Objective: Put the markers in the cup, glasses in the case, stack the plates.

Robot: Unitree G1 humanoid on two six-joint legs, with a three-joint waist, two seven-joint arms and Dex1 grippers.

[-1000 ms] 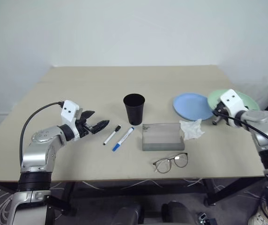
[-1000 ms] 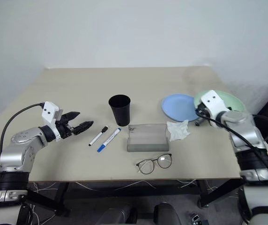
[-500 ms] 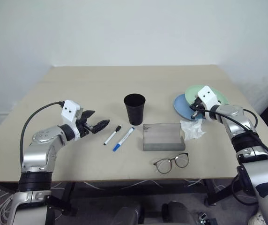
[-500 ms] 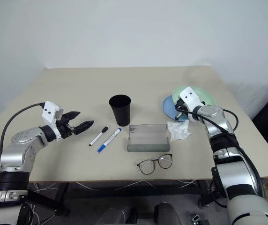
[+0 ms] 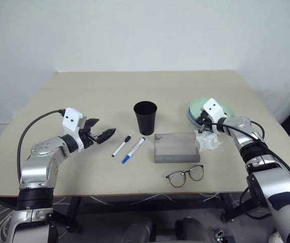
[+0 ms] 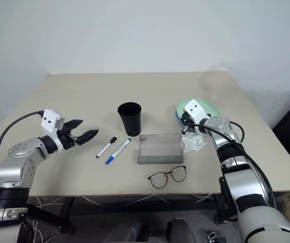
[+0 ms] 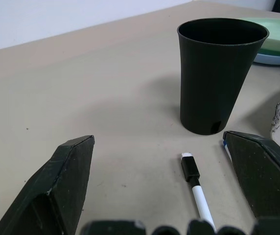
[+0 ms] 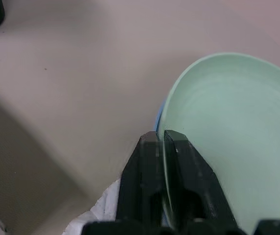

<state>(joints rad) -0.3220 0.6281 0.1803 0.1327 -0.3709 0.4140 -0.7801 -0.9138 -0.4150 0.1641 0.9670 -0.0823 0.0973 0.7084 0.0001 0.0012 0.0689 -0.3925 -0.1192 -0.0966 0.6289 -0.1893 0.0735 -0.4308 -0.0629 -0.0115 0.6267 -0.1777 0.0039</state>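
Nearest lie the glasses (image 5: 185,175), then the grey case (image 5: 177,148) and two markers (image 5: 128,146). The left gripper (image 5: 106,135) gapes empty beside them. Farther stands the black cup (image 5: 145,117). Far right, the right gripper (image 8: 161,142) pinches the mint plate (image 8: 228,127) rim atop the blue plate (image 5: 191,114).

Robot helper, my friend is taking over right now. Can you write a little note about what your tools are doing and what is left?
Right tool: fingers around the green plate's rim, green plate lying over the blue plate.
Left tool: open, empty, pointing toward the markers.
Black-capped marker and blue-capped marker lie on the table in front of the cup.
Glasses lie near the front edge, outside the grey case; a crumpled tissue lies beside the case.
Done: plates about stacked, not yet released.
Left: release the plate, markers into cup, glasses into case.
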